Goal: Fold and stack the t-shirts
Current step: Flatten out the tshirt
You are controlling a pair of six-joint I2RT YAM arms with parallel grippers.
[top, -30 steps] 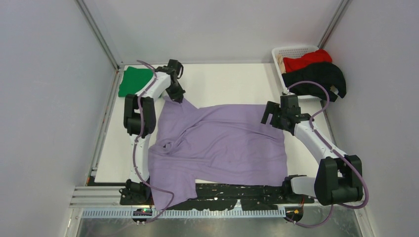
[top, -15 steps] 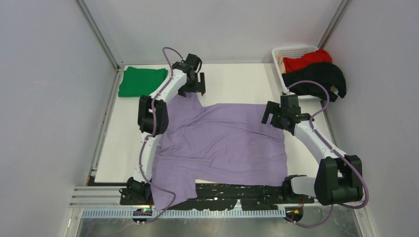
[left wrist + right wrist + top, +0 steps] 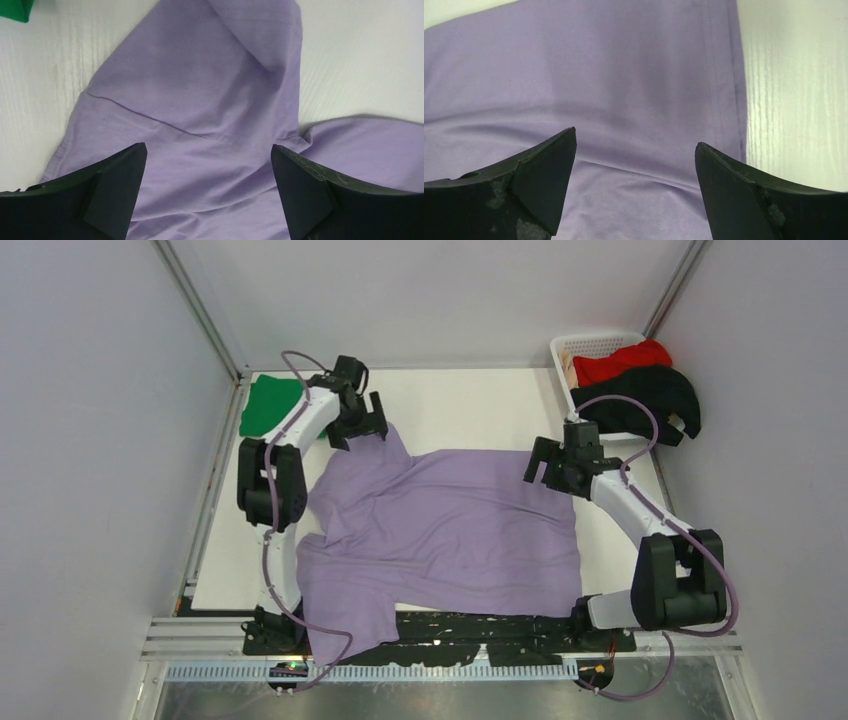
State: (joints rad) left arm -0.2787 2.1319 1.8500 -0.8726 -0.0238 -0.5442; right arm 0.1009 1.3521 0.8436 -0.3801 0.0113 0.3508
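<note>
A lavender t-shirt (image 3: 440, 530) lies spread across the middle of the white table, its front part hanging over the near edge. My left gripper (image 3: 360, 428) hovers open over its far-left sleeve (image 3: 210, 90), nothing between the fingers (image 3: 208, 146). My right gripper (image 3: 548, 468) stands open above the shirt's far-right hem (image 3: 624, 75), also empty (image 3: 635, 137). A folded green t-shirt (image 3: 265, 405) rests at the far left, partly behind the left arm. A red t-shirt (image 3: 620, 362) and a black t-shirt (image 3: 645, 400) sit in the basket.
The white lattice basket (image 3: 600, 343) stands at the far right corner, with the black shirt spilling over its right side. Grey walls close in on both sides. Bare white table (image 3: 794, 90) shows right of the lavender hem.
My left gripper opened and let go of the sleeve, swung toward the far right, then came back over the sleeve. The shirt's left side lies smoother. The right gripper edged slightly farther.
</note>
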